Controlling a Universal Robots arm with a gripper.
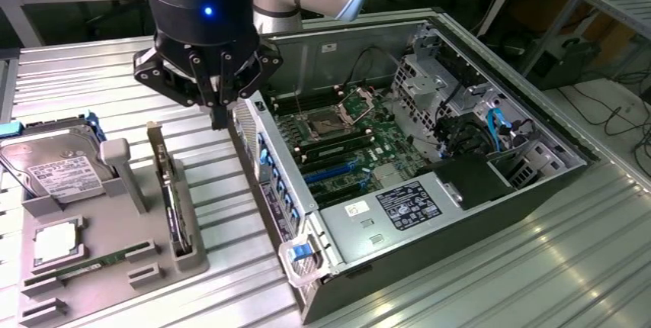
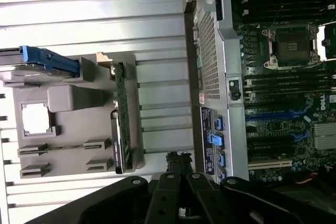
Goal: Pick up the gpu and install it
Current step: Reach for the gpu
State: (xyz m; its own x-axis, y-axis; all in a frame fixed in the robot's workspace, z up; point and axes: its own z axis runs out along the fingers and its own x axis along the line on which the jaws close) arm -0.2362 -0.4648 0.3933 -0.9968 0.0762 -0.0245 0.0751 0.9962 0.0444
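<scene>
Claw closed, fingers pressed together, nothing between them. You have it hanging over the ribbed metal surface, in the gap between the grey tray and the rear wall of the open case, just beside that wall.

The gpu is not in the claw. It stands on its long edge in a slot along the tray side nearest the case, apart from the claw. In the wrist view you see it edge-on, green board with a dark part along one stretch, and the claw well clear of it.

Also in the tray:
- hard drive, propped at a tilt, blue piece at its far end
- square chip in a recess
- memory stick, lying in a low slot

Case lies on its side, lid off. Motherboard is exposed, with the CPU socket toward the exterior view's left and blue slots below it. The wrist view shows the same socket and blue slots.
</scene>
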